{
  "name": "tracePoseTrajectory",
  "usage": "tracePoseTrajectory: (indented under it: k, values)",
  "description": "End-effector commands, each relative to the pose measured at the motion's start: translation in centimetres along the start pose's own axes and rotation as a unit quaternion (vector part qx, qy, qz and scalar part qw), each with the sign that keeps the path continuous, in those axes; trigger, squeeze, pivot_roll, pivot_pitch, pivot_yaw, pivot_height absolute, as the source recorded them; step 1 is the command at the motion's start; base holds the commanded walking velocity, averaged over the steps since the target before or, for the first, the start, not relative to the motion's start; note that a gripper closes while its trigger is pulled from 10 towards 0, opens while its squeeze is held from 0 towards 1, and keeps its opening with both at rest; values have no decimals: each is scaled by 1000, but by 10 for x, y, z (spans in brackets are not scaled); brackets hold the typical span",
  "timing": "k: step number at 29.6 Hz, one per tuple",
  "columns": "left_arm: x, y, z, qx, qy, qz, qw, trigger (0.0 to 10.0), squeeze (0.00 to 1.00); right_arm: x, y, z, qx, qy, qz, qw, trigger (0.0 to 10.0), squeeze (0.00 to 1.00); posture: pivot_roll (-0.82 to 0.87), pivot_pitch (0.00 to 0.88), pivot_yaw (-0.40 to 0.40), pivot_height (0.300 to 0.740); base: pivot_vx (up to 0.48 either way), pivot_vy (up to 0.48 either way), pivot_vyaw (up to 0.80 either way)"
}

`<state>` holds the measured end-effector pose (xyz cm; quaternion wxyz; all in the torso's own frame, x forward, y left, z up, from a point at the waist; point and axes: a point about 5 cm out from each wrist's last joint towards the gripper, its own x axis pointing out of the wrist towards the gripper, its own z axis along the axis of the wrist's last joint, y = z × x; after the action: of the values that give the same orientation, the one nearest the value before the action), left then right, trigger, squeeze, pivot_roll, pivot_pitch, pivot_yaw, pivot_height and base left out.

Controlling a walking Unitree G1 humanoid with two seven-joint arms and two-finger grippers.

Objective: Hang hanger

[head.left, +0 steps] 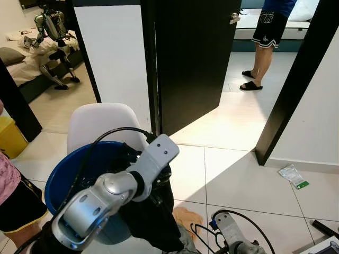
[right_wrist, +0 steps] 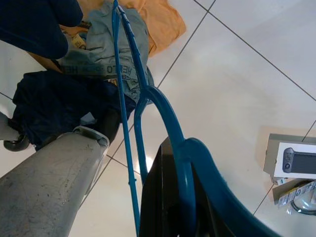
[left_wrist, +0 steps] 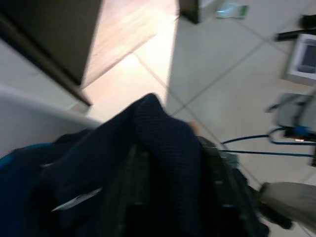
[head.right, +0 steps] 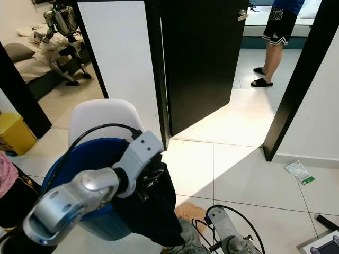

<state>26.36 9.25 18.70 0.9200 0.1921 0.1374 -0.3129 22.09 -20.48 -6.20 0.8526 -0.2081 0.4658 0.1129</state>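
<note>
Held low over the pale tiled floor [head.left: 249, 174] in the right pincer [right_wrist: 173, 197], clamped on its curved neck: thin blue plastic hanger [right_wrist: 129, 103], likely light, springy, slippery; best gripped there.

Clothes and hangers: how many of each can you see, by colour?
Dark navy garment: 1
Orange cloth: 1
Grey-blue printed garment: 1
Blue hanger: 1
Total: 4
</note>
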Motion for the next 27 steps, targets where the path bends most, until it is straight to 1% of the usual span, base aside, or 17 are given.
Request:
tracePoseTrajectory:
  k: [1,3,6,9,12,15,16,17,18,20,21,22,23,24,25,26,27]
  values:
    - [-4,12,0,2,7,29,1000,10000,1000,0,3,1,-5,3,4,1000,10000,0,-2,24,37,740,0,0,0]
    - [-5,14,0,-2,7,33,999,10000,1000,0,3,1,-5,3,4,1000,10000,0,-2,24,37,740,0,0,0]
    - [-11,17,7,-50,-17,15,999,10000,1000,0,2,0,-6,4,4,1000,10000,0,-4,15,35,740,0,0,0]
    - [-13,19,11,-72,-34,8,997,10000,1000,0,2,0,-7,5,4,1000,10000,0,-4,18,33,740,0,0,0]
    - [-23,33,27,-132,-94,1,987,10000,1000,0,1,-1,-7,6,4,1000,10000,0,-2,14,31,740,0,0,0]
    - [-33,45,38,-169,-143,-6,975,10000,1000,0,1,-2,-7,7,4,1000,10000,0,-4,14,31,740,0,0,0]
    - [-33,45,38,-169,-143,-6,975,10000,1000,0,1,-2,-7,7,4,1000,10000,0,-4,14,31,740,0,0,0]
    - [-35,53,38,-186,-150,12,971,10000,1000,0,1,-2,-7,7,4,1000,10000,0,-4,14,30,740,0,0,0]
    - [-35,53,38,-186,-150,12,971,10000,1000,0,1,-2,-7,7,4,1000,10000,0,-4,14,30,740,0,0,0]
    - [-39,76,34,-234,-157,81,956,10000,1000,0,1,-2,-7,7,4,1000,10000,0,-4,15,29,740,0,0,0]
    - [-40,90,25,-256,-145,133,947,10000,1000,0,1,-2,-7,7,4,1000,10000,0,-4,15,29,740,0,0,0]
    - [-40,90,25,-256,-145,133,947,10000,1000,0,1,-2,-7,7,4,1000,10000,0,-4,15,29,740,0,0,0]
    - [-41,101,12,-264,-118,186,939,10000,533,0,1,-2,-8,7,5,1000,10000,0,0,15,24,740,0,0,0]
    - [-41,101,12,-264,-118,186,939,10000,533,0,1,-2,-8,7,5,1000,10000,0,0,15,24,740,0,0,0]
    - [-42,110,-5,-267,-80,233,932,10000,0,0,1,-2,-9,8,5,1000,10000,0,-2,16,24,740,0,0,0]
    - [-42,110,-5,-267,-80,233,932,10000,0,0,1,-2,-9,8,5,1000,10000,0,-2,16,24,740,0,0,0]
    - [-42,116,-24,-269,-41,270,924,10000,0,0,1,-2,-9,8,6,1000,10000,0,-2,18,23,740,0,0,0]
